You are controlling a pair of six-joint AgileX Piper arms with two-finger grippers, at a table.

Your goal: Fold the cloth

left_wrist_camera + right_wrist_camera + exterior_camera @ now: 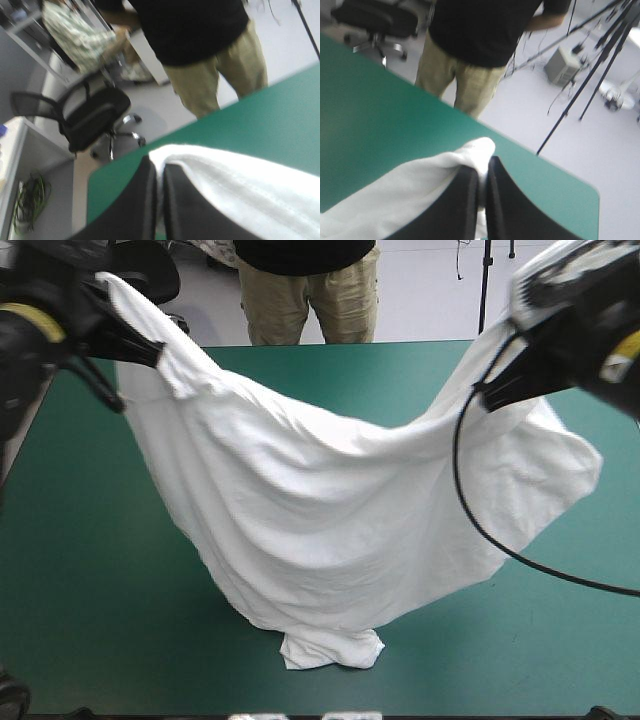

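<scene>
- Bright, even light from above on the teal-green cover [80, 570] around the T-shirt [330, 530], with no hard shadows.
- The T-shirt glares white, its folds showing only as soft grey shading (barely there).
- There's a faint shadow on the cover just under the T-shirt's lowest fold.
- Left gripper [159, 165], clamped beside the T-shirt: dark, with a dull sheen.
- Floor [545, 130] beyond the T-shirt: pale and bright.

**Q:** Where does the T-shirt [330, 520] hang?
**A:** Between two raised arms. The left end effector [148, 348] pinches one upper corner above the counter's [80, 570] far-left part, and the right end effector [495, 395] pinches the other toward the far right.
**Q:** And below?
**A:** The middle sags, and the lowest end rests on the counter near its front edge, centrally.
</scene>
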